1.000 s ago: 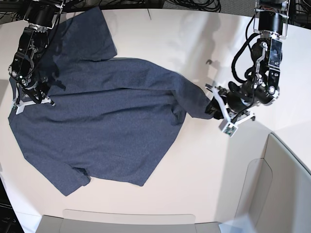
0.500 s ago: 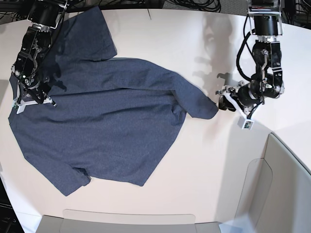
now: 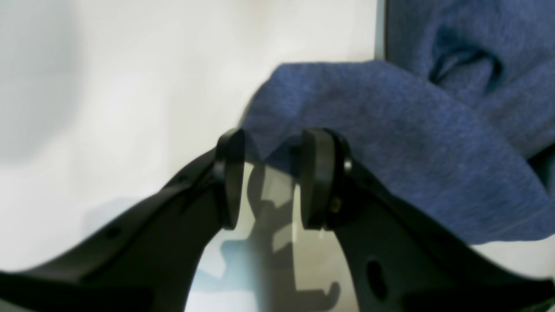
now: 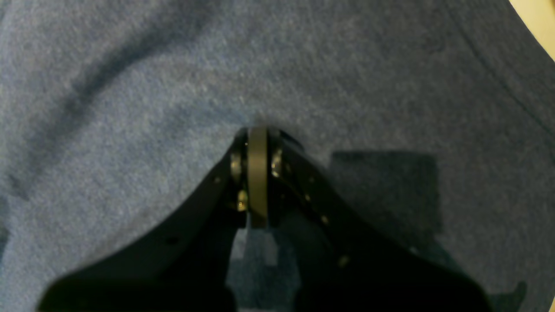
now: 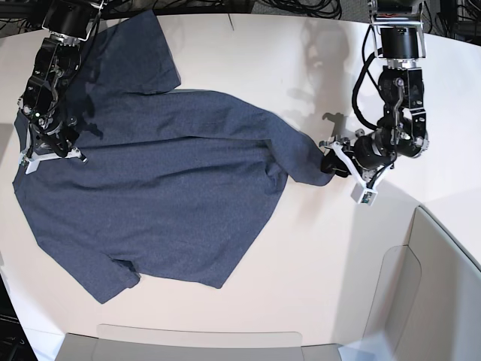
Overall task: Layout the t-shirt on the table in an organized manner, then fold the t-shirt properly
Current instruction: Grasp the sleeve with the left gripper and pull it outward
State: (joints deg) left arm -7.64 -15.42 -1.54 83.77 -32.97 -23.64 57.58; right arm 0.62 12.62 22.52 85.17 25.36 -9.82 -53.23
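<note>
Lying spread at frame left on the worktop (image 5: 248, 68), the t-shirt (image 5: 165, 188) meets the parted, empty left end effector (image 3: 269, 190) at its sleeve; the right end effector (image 4: 256, 173) is closed against the cloth.

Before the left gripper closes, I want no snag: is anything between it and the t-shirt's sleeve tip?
Nothing visible. The left gripper is open right at the t-shirt sleeve tip, over the cloth.

The base camera looked straight down on the tabletop (image 5: 248, 60); both wrist cameras sat close behind their fingers (image 3: 229, 173), sharing the t-shirt (image 5: 165, 180).
</note>
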